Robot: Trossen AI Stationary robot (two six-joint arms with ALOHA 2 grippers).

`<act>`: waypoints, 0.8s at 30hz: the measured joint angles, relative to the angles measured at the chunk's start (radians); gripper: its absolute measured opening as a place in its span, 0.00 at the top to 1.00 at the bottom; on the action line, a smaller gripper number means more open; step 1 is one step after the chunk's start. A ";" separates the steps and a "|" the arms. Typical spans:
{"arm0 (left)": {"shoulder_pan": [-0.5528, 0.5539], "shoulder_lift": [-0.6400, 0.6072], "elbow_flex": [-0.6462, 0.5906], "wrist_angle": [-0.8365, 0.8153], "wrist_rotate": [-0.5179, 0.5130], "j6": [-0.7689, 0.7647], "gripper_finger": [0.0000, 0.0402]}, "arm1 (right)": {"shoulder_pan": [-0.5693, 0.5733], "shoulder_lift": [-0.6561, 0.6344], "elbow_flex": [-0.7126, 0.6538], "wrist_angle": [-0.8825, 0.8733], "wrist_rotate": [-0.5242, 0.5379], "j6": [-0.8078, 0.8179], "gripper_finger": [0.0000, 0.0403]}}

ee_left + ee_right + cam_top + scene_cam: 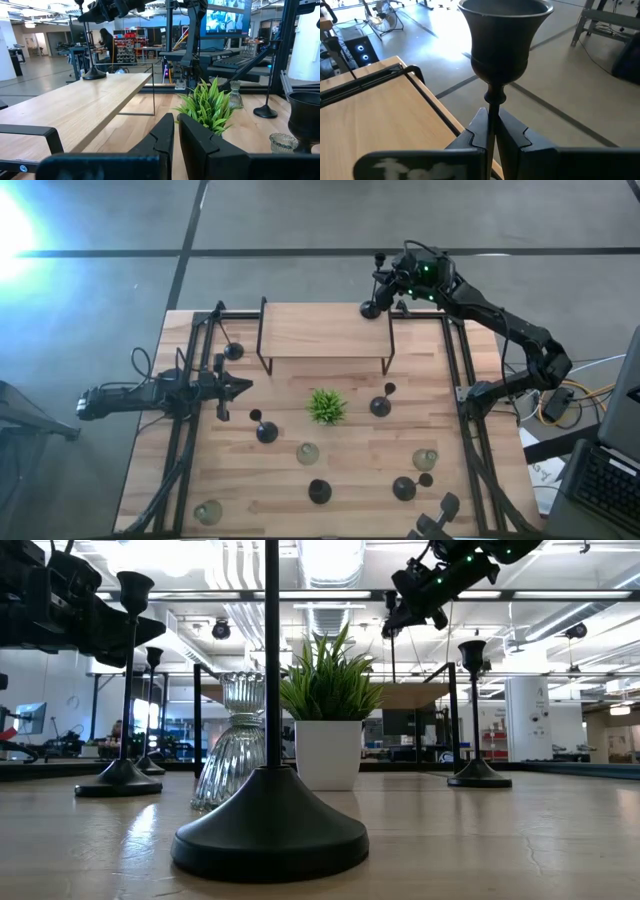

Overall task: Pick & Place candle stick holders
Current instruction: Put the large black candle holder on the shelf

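Note:
My right gripper (388, 280) is over the far right corner of the raised wooden shelf (325, 330), shut on a slim black candle stick holder (372, 305) with a cup top (502, 35). Its round base (94, 75) is at the shelf's far corner; whether it rests there I cannot tell. My left gripper (245, 387) waits shut and level at the table's left side. More black holders (265, 430) (382, 405) (318, 490) stand on their round bases on the table. Squat glass holders (308, 452) (425, 460) (208, 512) stand among them. My right gripper pinches the holder's thin stem (492, 117) between its two fingers, just below the cup top. The fingers come almost level, slanting a little down, from the table's right side and lie across the stem. The holder stands upright in the hold.
A small green plant in a white pot (326, 406) stands mid-table in front of the shelf. Another black holder (232, 350) stands near my left gripper and one more (404, 487) near the front right. Black frame rails (455, 380) run along both table sides.

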 joint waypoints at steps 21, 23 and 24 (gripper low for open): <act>0.000 0.000 0.000 0.000 0.000 0.000 0.92 | 0.000 -0.063 0.000 -0.094 -0.005 -0.015 0.62; 0.000 0.000 0.000 0.000 0.000 0.000 0.92 | 0.000 -0.093 0.000 -0.125 -0.005 -0.025 0.59; 0.000 0.000 0.000 0.000 0.000 0.000 0.92 | 0.000 -0.110 0.000 -0.143 -0.005 -0.025 0.57</act>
